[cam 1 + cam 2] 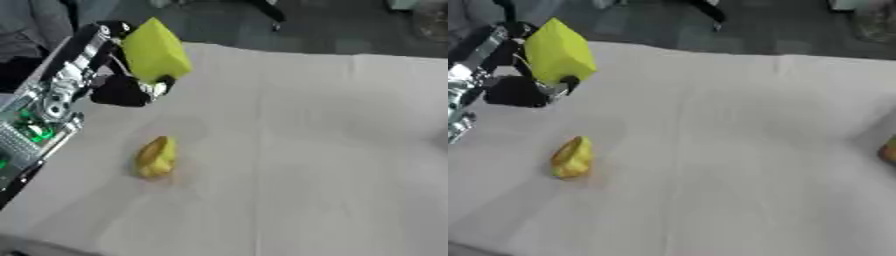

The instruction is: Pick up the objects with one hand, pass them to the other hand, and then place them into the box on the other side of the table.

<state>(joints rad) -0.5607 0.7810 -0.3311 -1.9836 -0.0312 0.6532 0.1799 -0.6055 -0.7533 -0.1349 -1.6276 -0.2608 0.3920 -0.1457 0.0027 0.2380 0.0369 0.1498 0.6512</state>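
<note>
While aloft, left hand [122, 89] grips yellow block [156, 51] | small yellow object lies below, apart

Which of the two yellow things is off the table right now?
The bright yellow block, held up in the left hand. The other, a small duller yellow object, lies on the table.

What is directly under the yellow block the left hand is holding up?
The yellow block is lifted in the left hand. Beneath it are the hand's dark fingers, then bare white tablecloth. The small yellow object lies nearer, not underneath. The block's underside is hidden.
</note>
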